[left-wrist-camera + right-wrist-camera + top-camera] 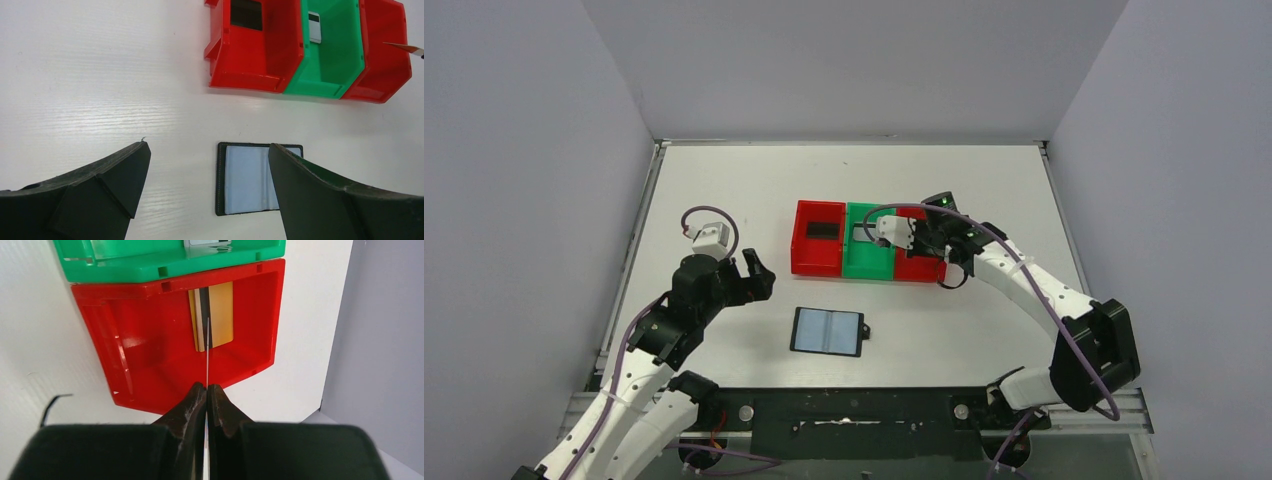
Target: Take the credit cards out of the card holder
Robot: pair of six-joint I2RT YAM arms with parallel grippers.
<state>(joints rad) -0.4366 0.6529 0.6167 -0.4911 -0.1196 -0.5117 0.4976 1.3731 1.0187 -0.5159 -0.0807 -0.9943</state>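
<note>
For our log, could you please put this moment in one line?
left gripper open | right gripper shut on card above rightmost red tray | card holder open

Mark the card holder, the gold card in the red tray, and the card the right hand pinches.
card holder (827, 331): top external view, open inner pockets.
gold card (223, 315): right wrist view, its flat face.
held card (206, 362): right wrist view, its thin edge.
</note>
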